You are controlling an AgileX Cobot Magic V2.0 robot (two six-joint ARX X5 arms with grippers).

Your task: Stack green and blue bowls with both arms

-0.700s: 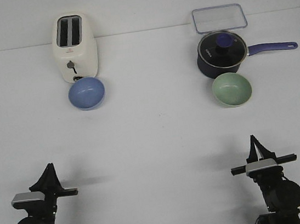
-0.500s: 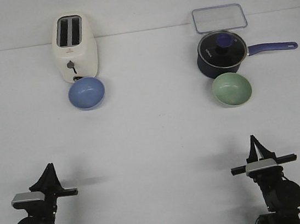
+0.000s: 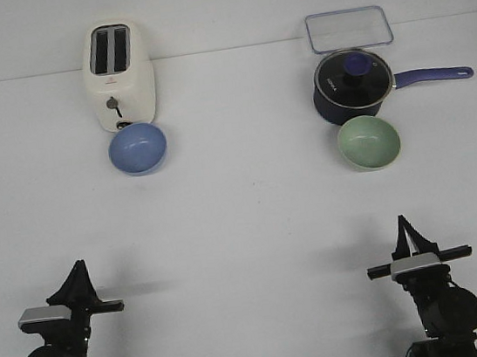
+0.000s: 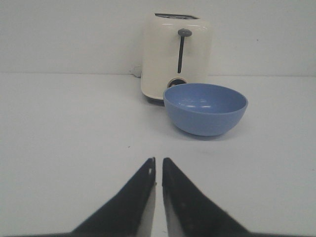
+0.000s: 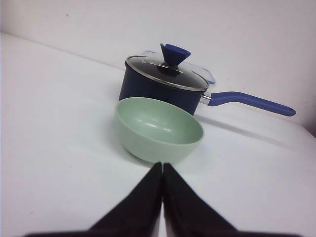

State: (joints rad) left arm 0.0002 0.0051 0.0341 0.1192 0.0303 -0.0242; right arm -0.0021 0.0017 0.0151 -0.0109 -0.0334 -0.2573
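Blue bowl (image 3: 138, 149) by toaster (image 3: 119, 75), green bowl (image 3: 369, 143) apparently touching saucepan (image 3: 354, 84); we park left gripper (image 4: 158, 165) and right gripper (image 5: 162, 169) closed, empty, one facing each bowl.

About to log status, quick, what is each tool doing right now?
Left tool: closed, empty.
Right tool: closed, empty.

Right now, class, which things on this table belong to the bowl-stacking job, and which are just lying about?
Belong to the job:
blue bowl
green bowl

Just lying about:
toaster
saucepan
clear container
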